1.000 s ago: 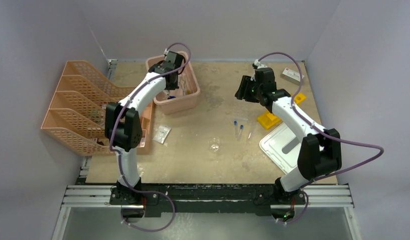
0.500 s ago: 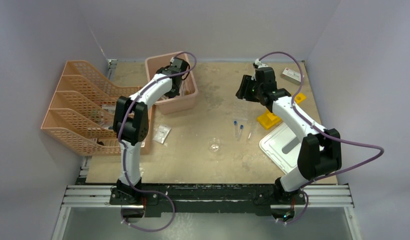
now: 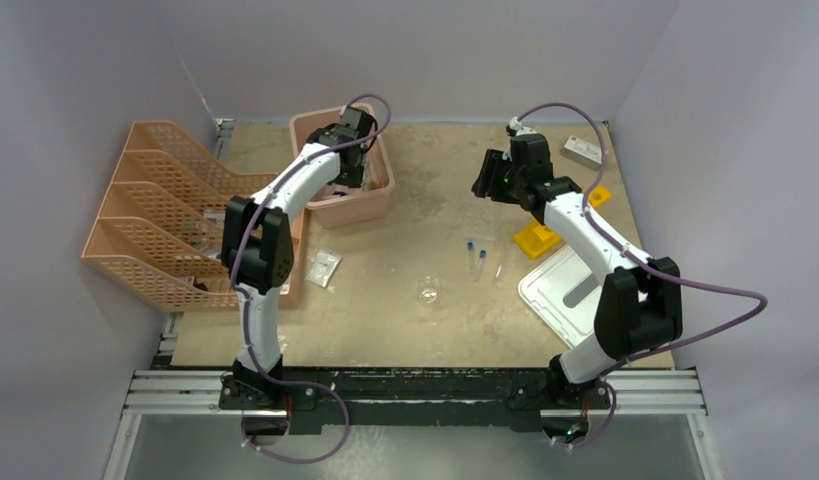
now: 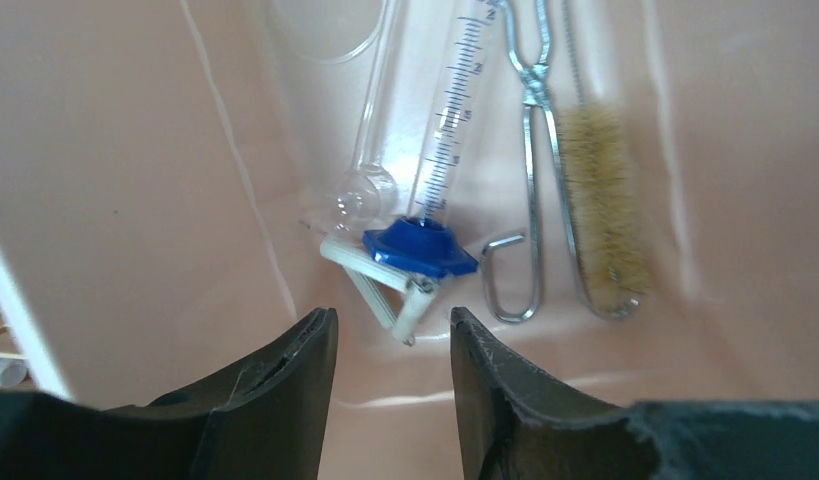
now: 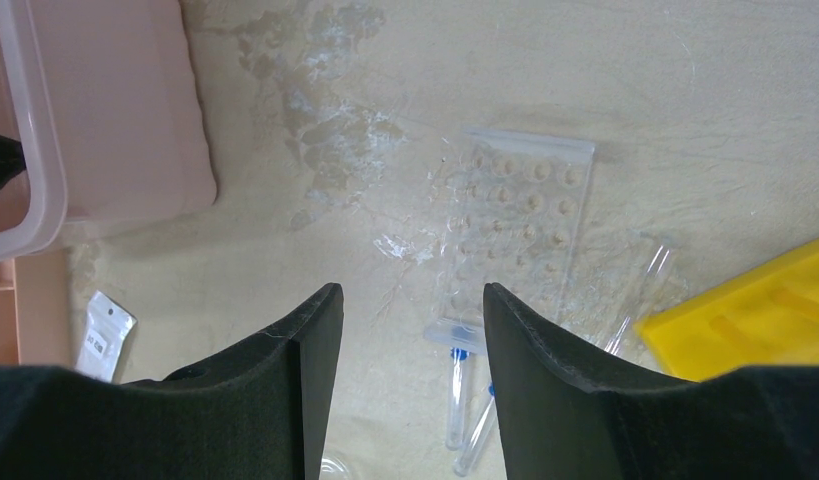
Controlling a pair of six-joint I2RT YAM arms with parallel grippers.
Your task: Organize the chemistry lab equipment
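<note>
1. The left gripper (image 4: 390,330) hangs inside the pink bin (image 3: 378,196). Its jaws stand a middling gap apart with nothing between them. A second ago they were shut, and the gripper has since shifted slightly toward the bin's right wall.
2. On the bin floor just ahead of those fingers lies a clear cylinder (image 4: 445,130) with a blue base.
   - A glass bulb tube (image 4: 365,190) lies alongside the cylinder.
   - Three white sticks (image 4: 370,280) joined in a triangle touch the blue base.
   - Metal tongs (image 4: 530,180) and a wire brush (image 4: 597,200) lie side by side toward the bin's other wall.
3. The right gripper (image 5: 410,300) hovers well to the right of the bin. Its jaws are wide and empty, and it sits where it was a second ago.
4. Other items lie on the table, outside the bin and to its right.
   - A clear rack (image 5: 515,230) lies flat.
   - Two blue-capped tubes (image 5: 453,400) rest just nearer than the rack.
   - A yellow rack (image 5: 755,310) is farther right.
   - A beaker (image 3: 429,292) stands nearer the arms, and none of these has moved.
5. Orange trays (image 3: 150,220) sit left of the bin. A white lid (image 3: 557,285) lies far to the bin's right.
6. For writing, the cylinder carries a printed black scale. The numerals look like 15 and 20, though the angle makes this uncertain. A small bag (image 5: 107,335) near the bin's front has dark print too small to read.
</note>
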